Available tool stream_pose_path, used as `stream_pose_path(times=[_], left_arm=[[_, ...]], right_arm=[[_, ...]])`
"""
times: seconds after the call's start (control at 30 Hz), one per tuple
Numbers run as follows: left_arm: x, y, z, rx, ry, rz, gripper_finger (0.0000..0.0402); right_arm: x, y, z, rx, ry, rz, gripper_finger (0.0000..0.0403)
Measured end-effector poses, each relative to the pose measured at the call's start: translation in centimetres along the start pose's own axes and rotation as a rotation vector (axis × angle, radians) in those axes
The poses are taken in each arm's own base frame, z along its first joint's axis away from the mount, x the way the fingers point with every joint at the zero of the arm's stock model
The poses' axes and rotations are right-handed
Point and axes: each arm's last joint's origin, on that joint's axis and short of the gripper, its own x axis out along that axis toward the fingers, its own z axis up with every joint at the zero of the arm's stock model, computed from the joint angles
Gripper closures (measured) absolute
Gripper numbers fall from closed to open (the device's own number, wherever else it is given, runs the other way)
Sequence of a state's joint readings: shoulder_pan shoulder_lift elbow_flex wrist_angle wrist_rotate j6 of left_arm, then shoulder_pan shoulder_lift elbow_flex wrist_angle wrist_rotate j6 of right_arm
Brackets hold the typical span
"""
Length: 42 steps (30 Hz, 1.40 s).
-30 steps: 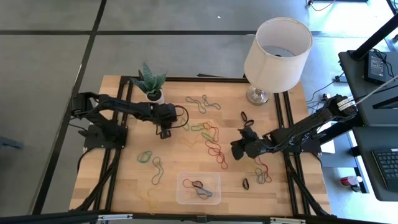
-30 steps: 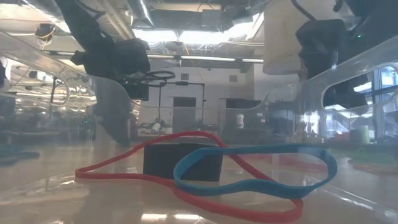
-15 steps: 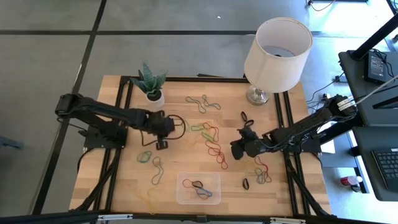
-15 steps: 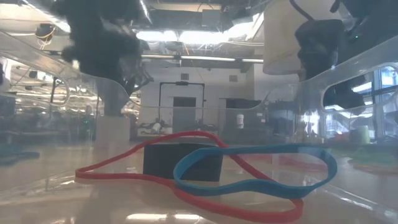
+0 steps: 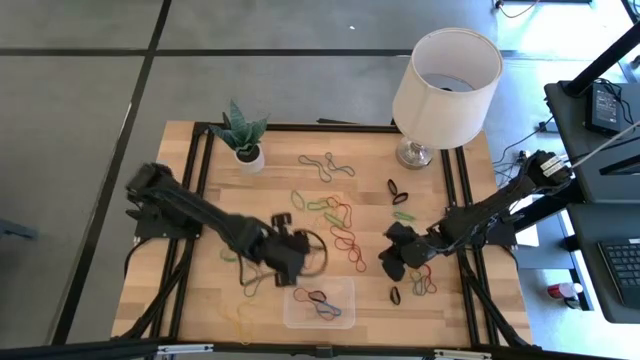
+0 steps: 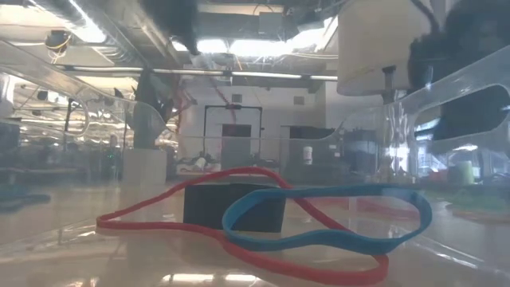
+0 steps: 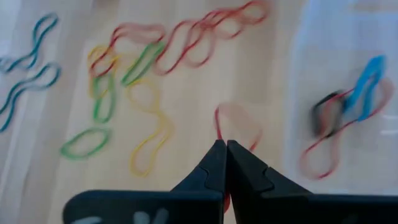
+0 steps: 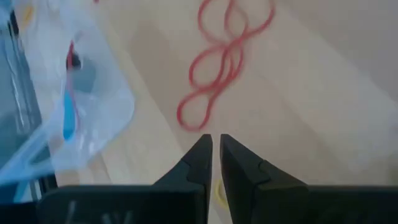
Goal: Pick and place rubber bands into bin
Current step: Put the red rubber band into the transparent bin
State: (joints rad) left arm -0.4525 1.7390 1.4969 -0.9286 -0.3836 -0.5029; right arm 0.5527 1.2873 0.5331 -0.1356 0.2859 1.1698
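The bin (image 5: 320, 303) sits at the table's (image 5: 200, 310) 6 o'clock edge and holds a red band (image 6: 239, 231), a blue band (image 6: 327, 215) and a black one (image 7: 323, 115). Loose bands (image 5: 335, 215) lie scattered across the middle of the table, toward 12 o'clock from the bin. The left gripper (image 5: 292, 262) is just beside the bin's 11 o'clock corner, fingers pressed together; the left wrist view shows a thin red loop (image 7: 236, 124) at their tips. The right gripper (image 5: 393, 268) is at the bin's 2 o'clock, fingers a narrow slit apart with a bit of a yellow band seen between them. The low view shows the red and blue bands crossing; the right wrist view shows a red chain (image 8: 224, 56) beyond its fingers.
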Motion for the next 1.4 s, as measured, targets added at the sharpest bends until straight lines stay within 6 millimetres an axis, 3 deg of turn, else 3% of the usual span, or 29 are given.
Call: stream_pose_path(times=[0.2,0.4,0.6,1.17,1.4], left_arm=[[-0.6,-5.0,3.4,0.028,-0.057,-0.022,0.0399],[-1.0,-8.0,5.1,0.031,-0.112,-0.053,0.0399],[1.0,-9.8,4.5,-0.001,-0.051,-0.090,0.0399],[10.1,-12.6,1.9,-0.001,0.198,-0.123,0.0398],[11.1,-13.0,1.5,-0.023,0.229,-0.130,0.0355]], right_arm=[[-0.5,0.5,-1.5,-0.060,0.041,0.023,0.0366],[-0.8,0.6,-2.5,-0.098,0.069,0.023,0.0366],[-1.0,0.8,-2.9,-0.113,0.076,0.031,0.0366],[-1.0,0.8,-3.0,-0.120,0.053,0.019,0.0366],[-1.0,0.7,-3.0,-0.121,0.054,0.016,0.0366]])
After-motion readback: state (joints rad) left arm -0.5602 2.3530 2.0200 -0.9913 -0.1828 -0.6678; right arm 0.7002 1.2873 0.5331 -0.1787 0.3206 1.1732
